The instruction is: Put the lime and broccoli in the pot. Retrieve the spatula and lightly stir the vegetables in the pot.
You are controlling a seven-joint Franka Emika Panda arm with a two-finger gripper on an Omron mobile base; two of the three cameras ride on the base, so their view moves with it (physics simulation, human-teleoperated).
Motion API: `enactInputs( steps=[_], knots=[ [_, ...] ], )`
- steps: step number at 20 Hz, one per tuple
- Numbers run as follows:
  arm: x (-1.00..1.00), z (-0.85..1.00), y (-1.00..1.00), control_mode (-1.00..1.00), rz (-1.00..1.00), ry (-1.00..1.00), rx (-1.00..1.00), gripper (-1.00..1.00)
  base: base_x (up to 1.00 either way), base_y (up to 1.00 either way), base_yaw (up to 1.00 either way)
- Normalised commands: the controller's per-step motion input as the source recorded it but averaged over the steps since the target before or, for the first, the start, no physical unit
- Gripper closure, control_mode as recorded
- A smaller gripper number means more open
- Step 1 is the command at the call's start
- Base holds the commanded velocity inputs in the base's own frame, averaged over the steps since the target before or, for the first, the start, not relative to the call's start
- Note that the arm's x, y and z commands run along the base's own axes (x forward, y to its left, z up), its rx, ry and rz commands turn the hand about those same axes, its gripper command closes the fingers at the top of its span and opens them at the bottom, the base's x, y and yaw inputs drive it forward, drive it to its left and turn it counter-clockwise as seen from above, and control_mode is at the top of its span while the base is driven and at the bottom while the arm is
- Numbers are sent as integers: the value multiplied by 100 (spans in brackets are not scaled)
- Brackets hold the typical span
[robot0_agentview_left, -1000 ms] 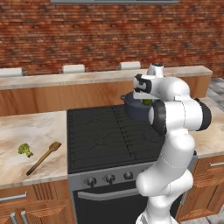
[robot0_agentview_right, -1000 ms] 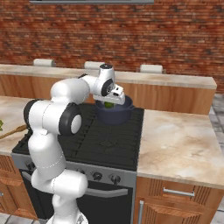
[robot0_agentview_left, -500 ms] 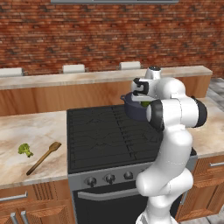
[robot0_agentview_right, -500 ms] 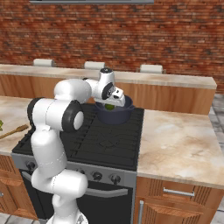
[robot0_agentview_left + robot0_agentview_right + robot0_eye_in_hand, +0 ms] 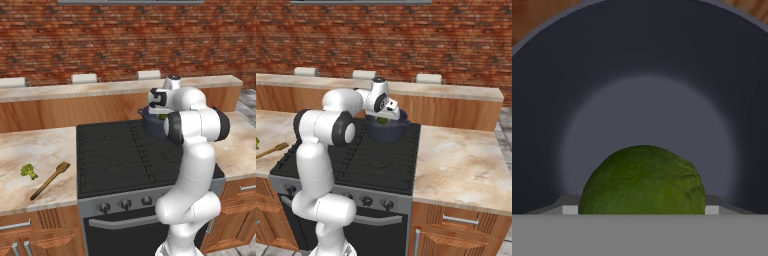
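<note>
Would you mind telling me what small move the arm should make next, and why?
Probably open the pincer to drop the lime: the hand view looks straight down into the pot with the lime between the tips above its floor. The broccoli and spatula lie on the counter waiting.

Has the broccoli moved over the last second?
No. The broccoli lies on the counter left of the stove, just left of the spatula, the same spot as before.
</note>
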Motion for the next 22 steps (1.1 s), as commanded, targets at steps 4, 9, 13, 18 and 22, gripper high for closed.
enactInputs(
  steps=[4, 9, 13, 18, 22],
  knots=[
    [6, -38, 0, -100, 0, 0, 0, 100, 0, 0, 0],
    [1, -11, 0, -100, 0, 0, 0, 100, 0, 0, 0],
    [2, 0, 0, -100, 0, 0, 0, -100, 0, 0, 0],
    [2, 0, 0, -100, 0, 0, 0, -100, 0, 0, 0],
    [0, 5, 0, -100, 0, 0, 0, -100, 0, 0, 0]
  ],
)
